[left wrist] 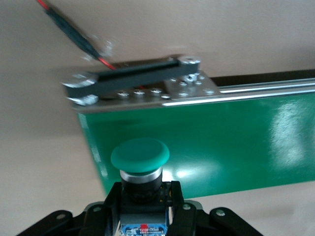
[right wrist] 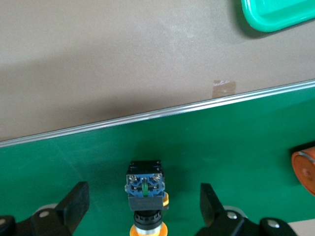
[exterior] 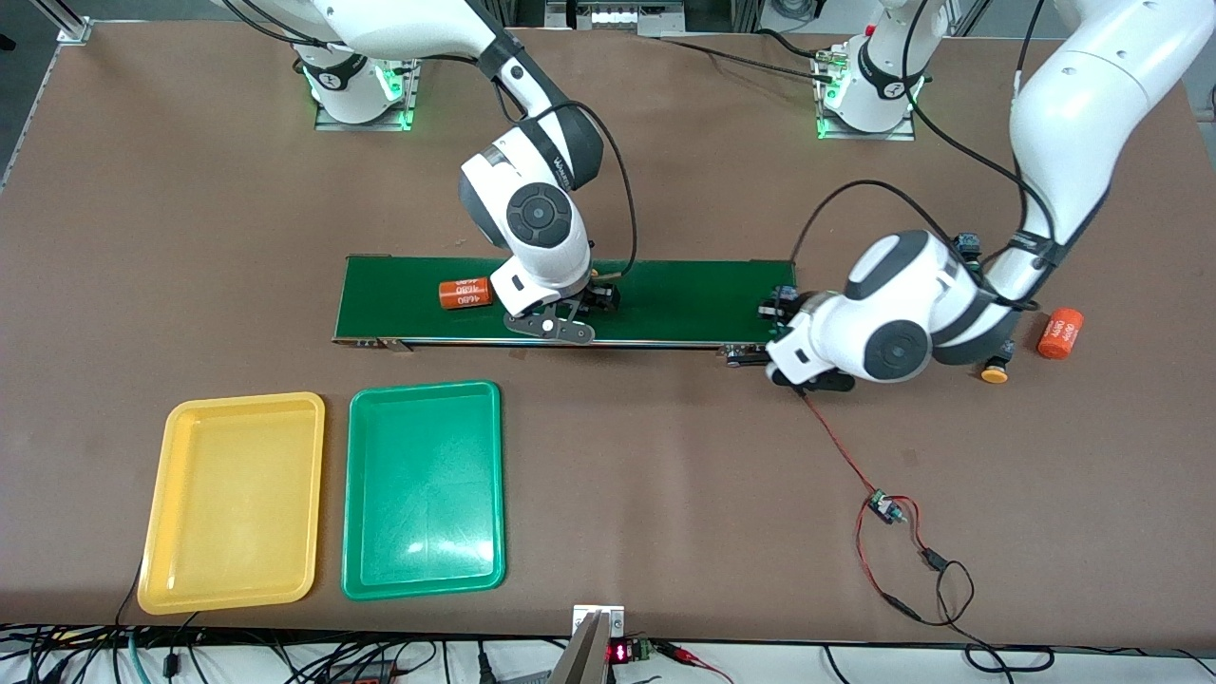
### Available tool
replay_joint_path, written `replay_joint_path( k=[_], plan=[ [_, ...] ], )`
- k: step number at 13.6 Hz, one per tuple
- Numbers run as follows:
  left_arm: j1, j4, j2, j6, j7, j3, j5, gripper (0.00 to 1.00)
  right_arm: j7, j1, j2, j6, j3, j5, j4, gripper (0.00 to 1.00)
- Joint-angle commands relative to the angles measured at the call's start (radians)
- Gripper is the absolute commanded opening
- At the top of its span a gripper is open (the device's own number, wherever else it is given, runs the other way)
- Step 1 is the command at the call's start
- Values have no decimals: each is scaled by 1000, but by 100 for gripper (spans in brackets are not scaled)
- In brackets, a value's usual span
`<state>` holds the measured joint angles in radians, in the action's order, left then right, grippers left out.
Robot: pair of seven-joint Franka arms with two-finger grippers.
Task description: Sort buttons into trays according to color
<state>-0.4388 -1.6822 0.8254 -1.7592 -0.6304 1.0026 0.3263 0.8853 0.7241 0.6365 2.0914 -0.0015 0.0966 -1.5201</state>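
Note:
My left gripper is shut on the dark body of a green-capped button, over the conveyor's end toward the left arm's side; in the front view this gripper is mostly hidden by the wrist. My right gripper stands open over the middle of the belt. A yellow-orange button lies on its side between the fingers, not touching them. Another yellow-capped button sits on the table by the left arm. The yellow tray and green tray lie side by side, nearer the front camera than the belt.
The dark green conveyor belt carries an orange cylinder toward the right arm's end. A second orange cylinder lies on the table past the left arm's end. A red wire with a small board trails from the conveyor's end.

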Motion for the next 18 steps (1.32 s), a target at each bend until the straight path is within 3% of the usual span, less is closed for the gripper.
replay_joint_path(
  k=[1,5,6,7,8,10,12,14,15,18],
  plan=[
    [50,-57,-17,-81,-115,13,-18,20,-6,3,11,3,1,0,6,100],
    [101,-80,-14,-141,-167,5,-15,22,-9,6,38,1,1,-3,1,100],
    [118,-80,-12,-143,-178,-1,-12,35,-8,6,41,1,1,-3,0,100],
    [120,-79,-14,-143,-180,-10,-4,91,-8,6,45,-1,1,-3,0,90],
    [111,-70,-15,-135,-181,-9,-4,100,-8,5,45,-4,1,-3,0,65],
    [66,-57,-26,-105,-178,8,-3,100,-9,-3,45,2,1,6,3,31],
    [16,22,-25,-6,-172,59,-4,100,-8,-8,40,4,3,15,11,10],
    [8,154,-25,146,-163,65,0,100,-12,-6,34,1,3,15,38,0],
    [11,220,-25,215,-163,61,5,100,-14,-8,32,-1,1,15,50,0],
    [-38,256,-19,299,-57,44,92,100,-17,-18,22,-13,-5,15,95,0]
  ],
)
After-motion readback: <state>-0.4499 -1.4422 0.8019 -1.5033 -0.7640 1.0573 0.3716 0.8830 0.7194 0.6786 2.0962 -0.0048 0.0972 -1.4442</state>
